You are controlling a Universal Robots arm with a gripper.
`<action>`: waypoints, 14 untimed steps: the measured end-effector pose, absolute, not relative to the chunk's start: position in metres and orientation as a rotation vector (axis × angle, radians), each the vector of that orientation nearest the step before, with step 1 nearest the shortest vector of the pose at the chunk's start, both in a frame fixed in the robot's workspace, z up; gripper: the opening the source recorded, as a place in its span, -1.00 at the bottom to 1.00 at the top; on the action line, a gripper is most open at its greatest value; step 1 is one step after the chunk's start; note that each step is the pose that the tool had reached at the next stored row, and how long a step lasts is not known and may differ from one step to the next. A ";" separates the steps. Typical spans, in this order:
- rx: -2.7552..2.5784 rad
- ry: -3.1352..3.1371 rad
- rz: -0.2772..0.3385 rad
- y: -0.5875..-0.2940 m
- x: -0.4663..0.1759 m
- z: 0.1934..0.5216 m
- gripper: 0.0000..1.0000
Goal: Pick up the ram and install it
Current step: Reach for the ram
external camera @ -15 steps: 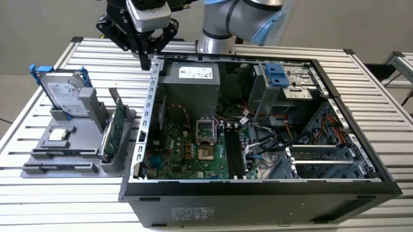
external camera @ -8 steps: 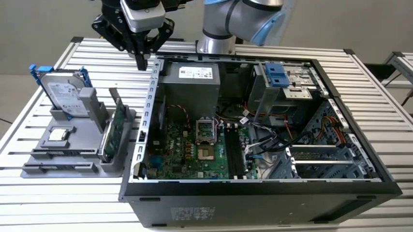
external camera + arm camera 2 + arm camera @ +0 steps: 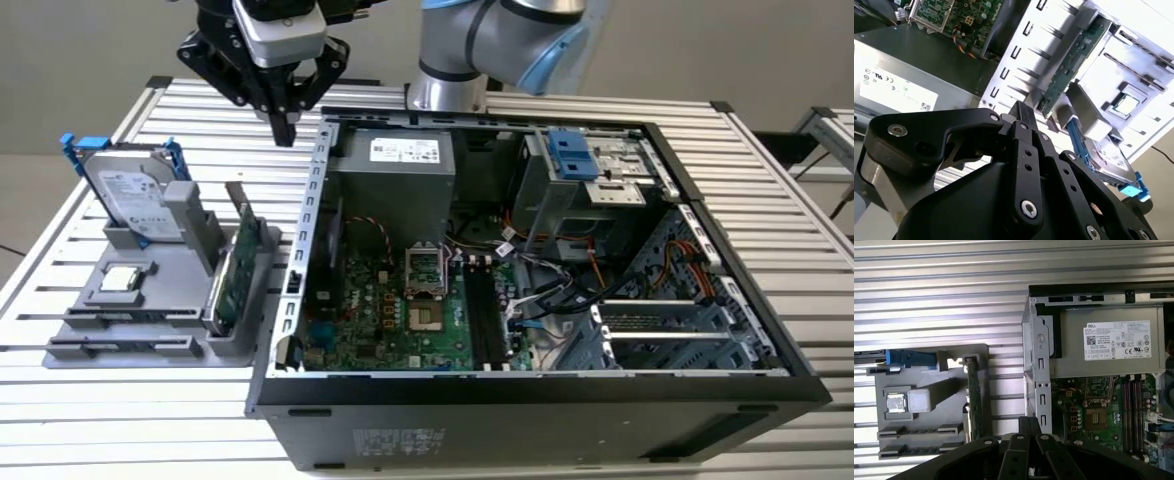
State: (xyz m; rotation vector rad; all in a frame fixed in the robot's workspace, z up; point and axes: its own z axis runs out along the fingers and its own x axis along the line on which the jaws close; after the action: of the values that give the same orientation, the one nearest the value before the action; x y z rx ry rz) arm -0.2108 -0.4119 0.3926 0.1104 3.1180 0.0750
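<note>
Gripper (image 3: 284, 132) (one) apart from ram (image 3: 94, 319)

A white label (image 3: 1117, 340) is carried on the grey power supply (image 3: 1069, 350). In the first wrist view a short bold heading, a barcode block, rows of fine print and a row of approval marks are seen on it. In the second wrist view the same label (image 3: 894, 92) is seen with round approval marks and a small square code at one corner.

In the upper middle of the exterior view this label (image 3: 404, 150) is reduced to dark blocks, and no line can be made out. At the exterior view's upper left, a pale label (image 3: 130, 188) lies on the hard drive (image 3: 158, 222), its print too small to tell. At lower centre, a faint printed patch (image 3: 396, 440) on the computer case (image 3: 534, 395) cannot be made out.
</note>
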 end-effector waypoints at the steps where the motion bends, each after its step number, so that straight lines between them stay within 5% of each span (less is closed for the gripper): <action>1: 0.110 3.118 0.075 -0.412 -0.212 0.393 -1.00; 14: 0.110 3.118 0.075 -0.414 -0.225 0.393 -1.00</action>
State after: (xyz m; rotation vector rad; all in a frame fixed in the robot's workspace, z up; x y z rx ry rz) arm -0.2252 -0.4142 0.3926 0.1104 3.1180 0.0750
